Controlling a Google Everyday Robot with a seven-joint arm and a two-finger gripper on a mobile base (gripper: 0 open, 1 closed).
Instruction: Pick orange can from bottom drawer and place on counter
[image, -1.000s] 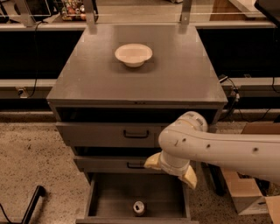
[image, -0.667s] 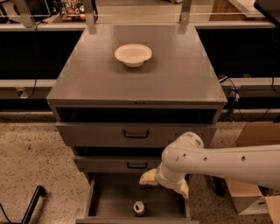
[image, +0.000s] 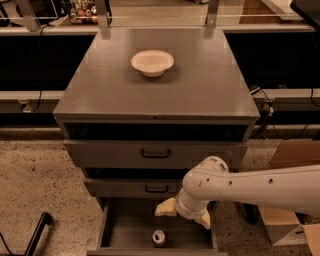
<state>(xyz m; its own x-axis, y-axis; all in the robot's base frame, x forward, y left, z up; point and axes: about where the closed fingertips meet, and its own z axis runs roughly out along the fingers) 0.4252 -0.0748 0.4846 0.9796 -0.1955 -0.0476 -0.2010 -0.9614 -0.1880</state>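
The orange can (image: 159, 237) stands upright in the open bottom drawer (image: 125, 227), near its front edge, silver top showing. My gripper (image: 182, 214) hangs over the drawer on the white arm that comes in from the right. It is above and a little to the right of the can, apart from it. Its cream fingers (image: 166, 207) are spread, with nothing between them. The counter (image: 200, 90) is the wide grey cabinet top above.
A white bowl (image: 152, 62) sits on the counter towards the back. The two upper drawers with black handles (image: 155, 153) are closed. A cardboard box (image: 290, 200) stands on the floor at the right. A black leg (image: 37, 232) lies on the floor at the left.
My gripper has moved down and to the left, from beside the middle drawer to over the open bottom drawer, closer to the can. The can has not moved.
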